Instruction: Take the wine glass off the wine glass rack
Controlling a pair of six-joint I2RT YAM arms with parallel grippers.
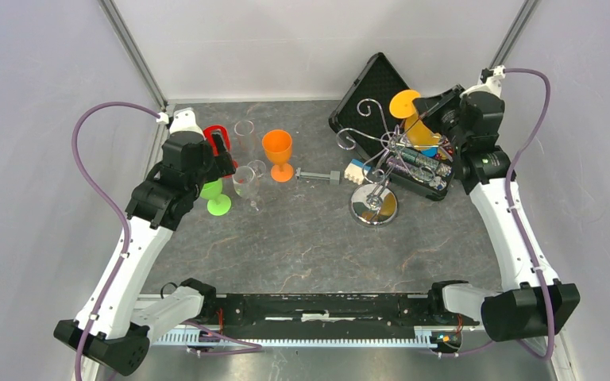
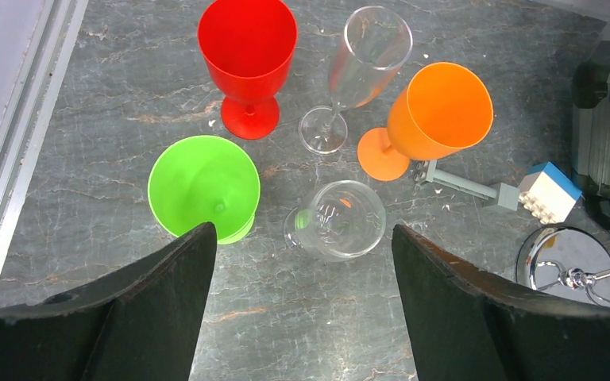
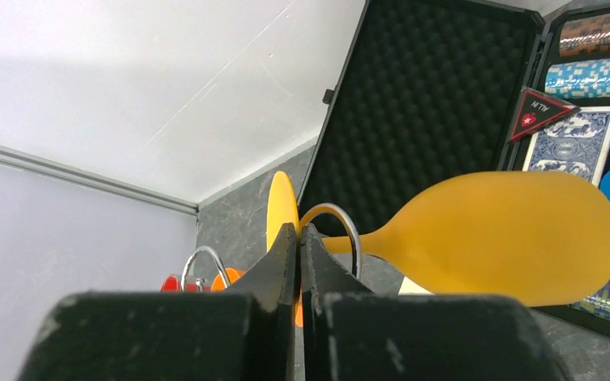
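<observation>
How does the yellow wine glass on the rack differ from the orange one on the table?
The yellow wine glass hangs tilted on the wine glass rack, its stem through a wire loop; the orange wine glass stands upright on the table. The right gripper has its jaws shut on the yellow wine glass's foot; nothing touches the orange wine glass. Both are opaque, coloured and stemmed.
</observation>
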